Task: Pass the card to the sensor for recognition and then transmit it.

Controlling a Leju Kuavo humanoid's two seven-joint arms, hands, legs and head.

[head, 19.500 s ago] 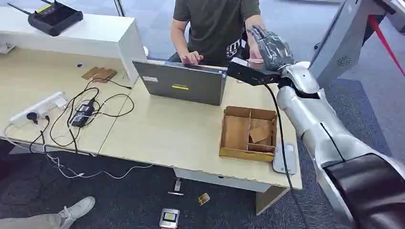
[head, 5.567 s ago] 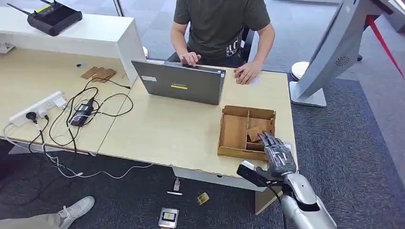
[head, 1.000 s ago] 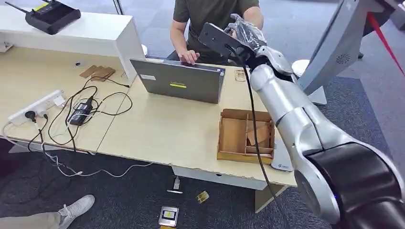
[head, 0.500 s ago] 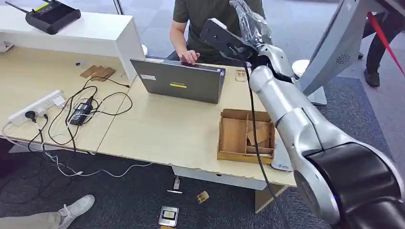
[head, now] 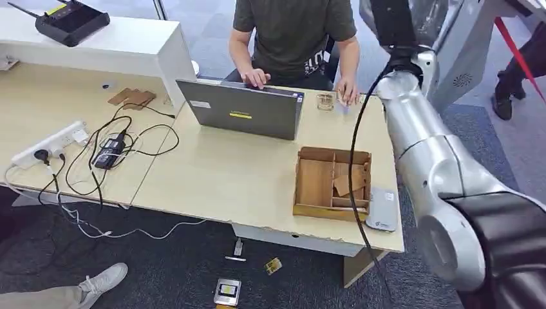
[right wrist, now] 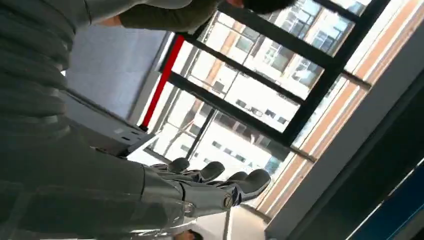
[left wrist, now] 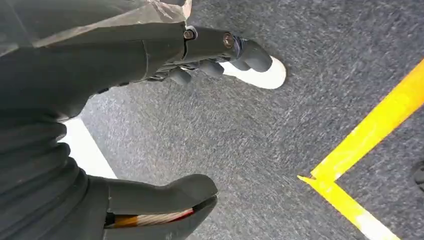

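A small brownish card lies on the desk just right of the laptop, next to a seated person's hand. The flat grey sensor sits at the desk's right front, beside the wooden divided box. My right arm is raised high past the desk's far right corner, its wrist at the frame's top. In the right wrist view my right hand has its fingers stretched out with nothing in them, facing windows. My left hand hangs over grey carpet, thumb and fingers apart, holding nothing.
A grey laptop stands open toward the person. Cables, a charger and a power strip cover the desk's left. A white kiosk rises at the right. Small items lie on the floor under the desk's front edge.
My right arm has swung up and to the right, away from above the laptop. The person's hand has come down onto the desk beside the card. The card has stayed put.
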